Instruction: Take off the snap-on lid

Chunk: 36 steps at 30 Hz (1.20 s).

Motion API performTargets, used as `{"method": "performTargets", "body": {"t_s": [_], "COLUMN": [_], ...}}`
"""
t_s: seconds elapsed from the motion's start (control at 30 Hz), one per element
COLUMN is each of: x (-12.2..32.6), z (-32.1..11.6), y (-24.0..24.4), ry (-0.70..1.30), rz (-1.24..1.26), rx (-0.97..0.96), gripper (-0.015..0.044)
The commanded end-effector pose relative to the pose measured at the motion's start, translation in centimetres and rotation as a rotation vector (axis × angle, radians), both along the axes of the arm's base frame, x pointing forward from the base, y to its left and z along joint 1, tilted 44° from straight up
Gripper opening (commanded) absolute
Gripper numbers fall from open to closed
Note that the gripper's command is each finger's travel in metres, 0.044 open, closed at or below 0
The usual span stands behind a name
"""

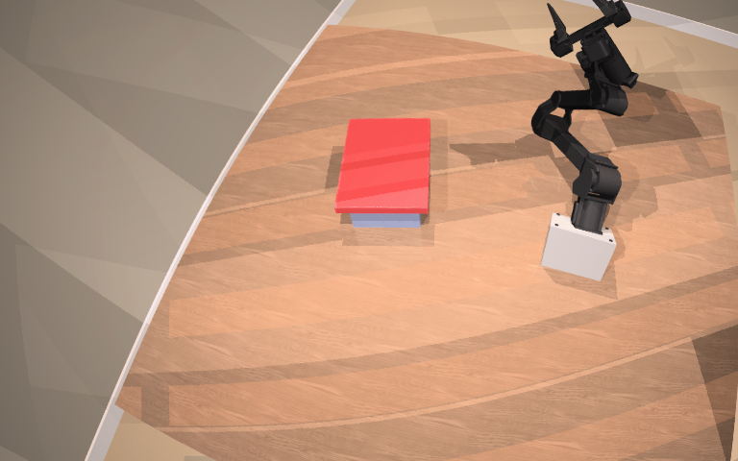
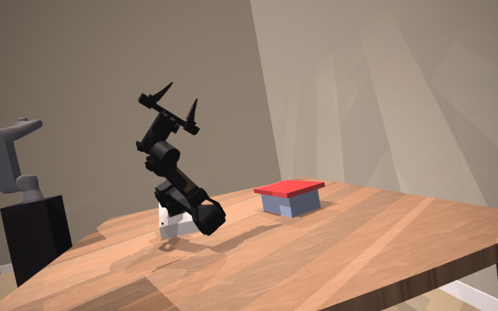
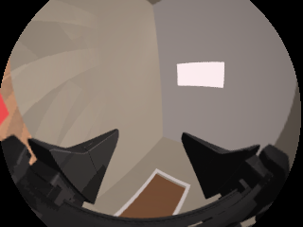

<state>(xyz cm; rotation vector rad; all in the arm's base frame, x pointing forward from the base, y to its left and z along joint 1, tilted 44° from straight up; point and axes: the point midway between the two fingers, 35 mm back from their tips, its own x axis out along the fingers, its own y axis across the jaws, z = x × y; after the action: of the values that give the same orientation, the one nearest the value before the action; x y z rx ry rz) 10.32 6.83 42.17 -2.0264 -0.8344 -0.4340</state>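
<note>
Shows in the exterior view alone, at far left, a grey robot arm [image 2: 9, 161] on a black block-shaped pedestal [image 2: 62, 223], cropped by the frame. Blocks part of the white box-shaped base [image 1: 577, 254] [image 2: 172, 231] there with the black jointed arm [image 1: 577, 99] [image 2: 185, 184]. Has the flat red rectangular lid [image 1: 387, 162] [image 2: 288, 187] atop the blue-grey box [image 1: 386, 220] [image 2: 305, 203], upper centre from above, right of centre in the exterior. Holds the black two-fingered gripper [image 1: 575, 3] [image 2: 183, 91] [image 3: 151, 134] wide apart, partly cropped at upper right from above. Catches, at the wrist view's left edge, probably the lid's corner.

Top view: the gripper [image 1: 579, 11] [image 2: 183, 91] [image 3: 151, 134] is running past the upper edge, one fingertip cut off. Wrist view: the left edge is cropping the red lid [image 1: 384, 162] [image 2: 289, 188] [image 3: 3, 110]; the box [image 1: 385, 220] [image 2: 305, 203] is staying out of sight.
</note>
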Motion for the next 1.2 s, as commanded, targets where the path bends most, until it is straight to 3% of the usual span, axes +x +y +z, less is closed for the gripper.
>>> {"method": "performTargets", "body": {"t_s": [0.0,0.2,0.3,0.4,0.63,0.7,0.9,1.17], "x": [0.0,-0.4,0.6,1.4,7.4,8.1,14.2,19.1], "z": [0.0,0.3,-0.4,-1.0,-5.5,-6.0,-11.6,-18.5], "y": [0.1,4.0,6.2,7.3,10.2,10.2,8.5,2.8], "ry": [-0.008,-0.233,-0.330,-0.370,-0.486,-0.490,-0.487,-0.406], "rz": [-0.011,-0.357,-0.534,-0.616,-0.894,-0.908,-0.921,-0.644], "rx": [-0.013,-0.448,-0.713,-0.853,-1.549,-1.615,-2.214,-2.819], "gripper": [0.0374,0.0235,0.0235,0.0235,0.0235,0.0235,0.0235,0.0235]}}
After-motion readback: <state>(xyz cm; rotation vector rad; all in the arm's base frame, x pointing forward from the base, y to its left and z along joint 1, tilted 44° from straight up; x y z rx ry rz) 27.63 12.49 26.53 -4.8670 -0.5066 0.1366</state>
